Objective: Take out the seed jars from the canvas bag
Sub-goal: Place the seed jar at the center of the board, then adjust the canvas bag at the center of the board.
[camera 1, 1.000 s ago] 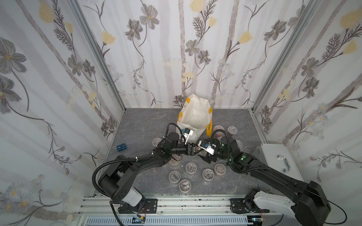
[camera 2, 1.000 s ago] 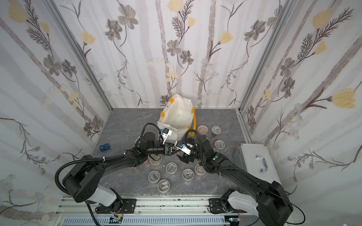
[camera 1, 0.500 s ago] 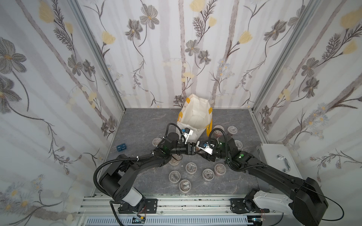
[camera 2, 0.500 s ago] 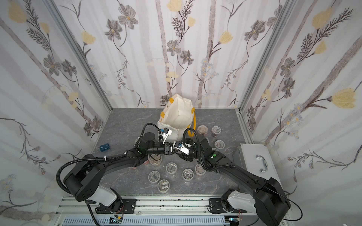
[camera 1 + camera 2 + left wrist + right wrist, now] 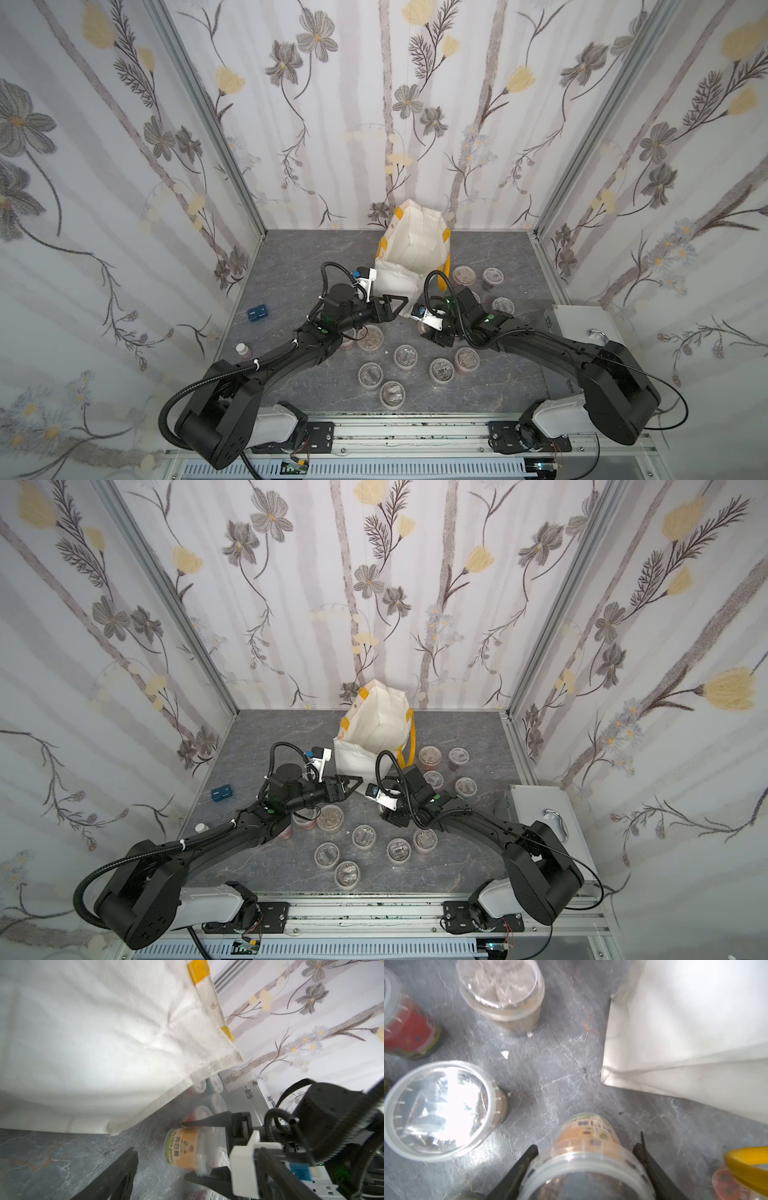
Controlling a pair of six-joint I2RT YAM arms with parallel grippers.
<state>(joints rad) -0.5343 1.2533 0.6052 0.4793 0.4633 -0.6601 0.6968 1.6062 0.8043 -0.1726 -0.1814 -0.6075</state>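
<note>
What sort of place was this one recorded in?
Probably a staged robot test booth: floral-papered wall panels in metal framing, a grey stone-look tabletop, two arms bolted to a front rail.

A robot test cell dressed as a room. Beyond and beside the left pincer (image 5: 399, 308) and right pincer (image 5: 184, 1151), flat flower-printed wallpaper panels (image 5: 374, 104) stand framed by bare aluminium corner posts (image 5: 211, 124). Under them lies a grey marble-look bench (image 5: 291, 266), and well in front of them runs a slotted aluminium mounting rail (image 5: 395, 436).

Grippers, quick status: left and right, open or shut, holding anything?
Left gripper: open, holding nothing.
Right gripper: closed on an orange-label seed jar.
</note>
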